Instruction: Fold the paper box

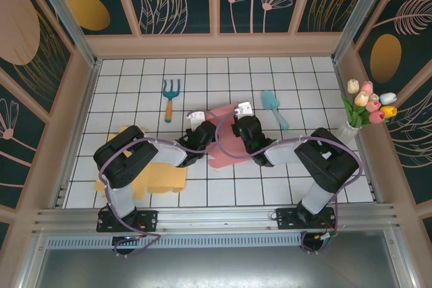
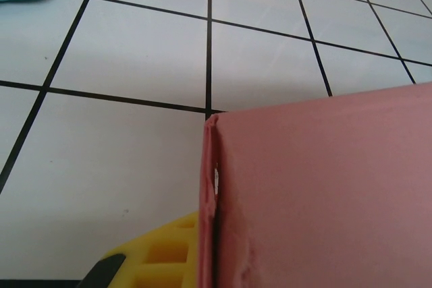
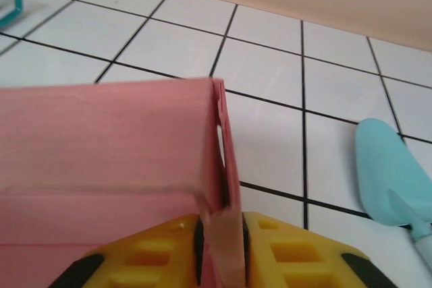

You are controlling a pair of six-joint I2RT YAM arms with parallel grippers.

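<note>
Box (image 1: 221,155) of pink paper sits at the middle of the bench (image 1: 135,79), about midway between the left and right edges, with the two tools meeting it from either side. The left tool (image 1: 197,121) is at the box's left wall. In the left wrist view one yellow finger (image 2: 165,257) presses the outer face of an upright pink wall (image 2: 324,193). The other finger is hidden behind that wall, so the tool is clamped on the box. The right tool (image 1: 239,114) is at the box's far right corner. In the right wrist view its two yellow fingers (image 3: 162,254) stand on either side of a thin pink flap, part open around it, and a long pink wall (image 3: 101,119) runs off to the left from that corner. The box's folds are partly raised; its exact shape cannot be told.

A rake (image 1: 171,97) lies toward the far edge, left of the box and apart from it. A trowel (image 1: 275,107) lies near the box's right side, not touching it. A vase (image 1: 345,133) of tulips stands at the right edge. A yellow sheet (image 1: 165,179) lies near the front left corner.
</note>
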